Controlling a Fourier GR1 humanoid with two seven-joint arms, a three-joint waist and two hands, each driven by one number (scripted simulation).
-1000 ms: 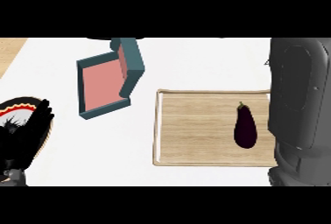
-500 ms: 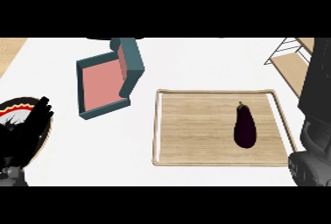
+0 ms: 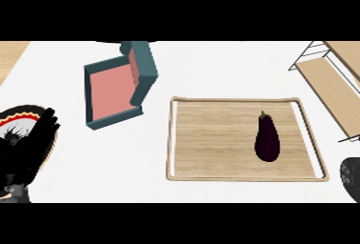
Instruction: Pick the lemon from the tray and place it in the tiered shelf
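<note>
The head view looks steeply down on a white worktop (image 3: 211, 66). No brand, label or readable writing can be seen on anything here.

The left robot hand (image 3: 28, 147) shows at the lower left edge. Its black fingers are straight and spread a little, pointing up, and it holds nothing. It lies over a round plate (image 3: 14, 119) with a red, white and black pattern on the rim, so a part of this plate is hidden under the hand.

To the right of this hand and further from the robot lies a teal box (image 3: 112, 90) with a pink inside; its teal lid stands up at the right side of the box.

Further to the right, in the middle of the view, lies a wooden tray (image 3: 211, 143) with a low pale rim. No lemon can be seen on the tray. The only thing on it is a dark purple eggplant (image 3: 267, 138), in the right half of the tray. Its long axis runs away from the robot, with the small stem end pointing to the far side and the thick round end pointing to the robot.

The right robot hand (image 3: 352, 178) shows only as a dark rounded piece at the lower right edge, just beside the near right corner of the tray. I cannot tell how its fingers stand.

Beyond this hand, at the right edge, stands the tiered shelf (image 3: 330, 81), made of wooden boards in a thin wire frame, near the right side of the tray.
</note>
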